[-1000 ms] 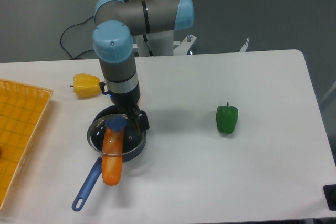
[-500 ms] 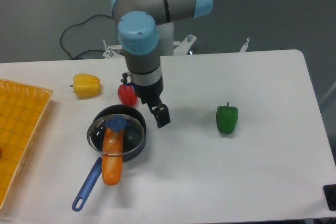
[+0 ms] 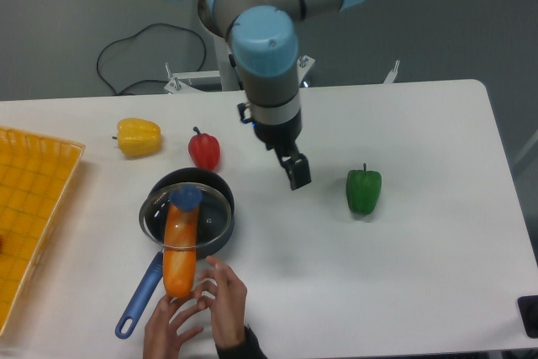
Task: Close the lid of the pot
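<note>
White counter (image 3: 403,266) carries everything. Left of and below the pincer (image 3: 298,172), which holds nothing, its jaw gap unreadable, the pot lid (image 3: 190,215) sits askew on the pot (image 3: 188,223). Glass: rigid, slick, breakable; best taken by its blue knob (image 3: 187,197).

Evenly bright, diffuse overhead lighting. Soft, faint shadow on the white tabletop (image 3: 437,233) just below the end effector (image 3: 298,176). Slightly soft focus overall; no strong glare, no obvious edge distortion.
</note>
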Available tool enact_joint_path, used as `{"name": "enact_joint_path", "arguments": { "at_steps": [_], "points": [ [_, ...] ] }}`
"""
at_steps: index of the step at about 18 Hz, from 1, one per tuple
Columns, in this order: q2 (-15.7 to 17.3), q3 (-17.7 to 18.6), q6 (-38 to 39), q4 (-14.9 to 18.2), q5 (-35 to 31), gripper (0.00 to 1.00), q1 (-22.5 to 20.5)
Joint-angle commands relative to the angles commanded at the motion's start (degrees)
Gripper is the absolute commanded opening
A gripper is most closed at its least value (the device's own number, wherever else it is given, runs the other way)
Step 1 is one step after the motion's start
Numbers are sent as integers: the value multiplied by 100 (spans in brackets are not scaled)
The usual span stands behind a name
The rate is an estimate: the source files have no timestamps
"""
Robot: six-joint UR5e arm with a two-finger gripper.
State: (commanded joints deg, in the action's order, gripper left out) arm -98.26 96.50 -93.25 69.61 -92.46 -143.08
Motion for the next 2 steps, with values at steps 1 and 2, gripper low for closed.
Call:
{"name": "enact_joint_path", "arguments": {
  "at_steps": [1,2],
  "points": [
    [26,9,-18,26,0,100,-18],
    [44,9,-18,61,0,100,-61]
  ]
}}
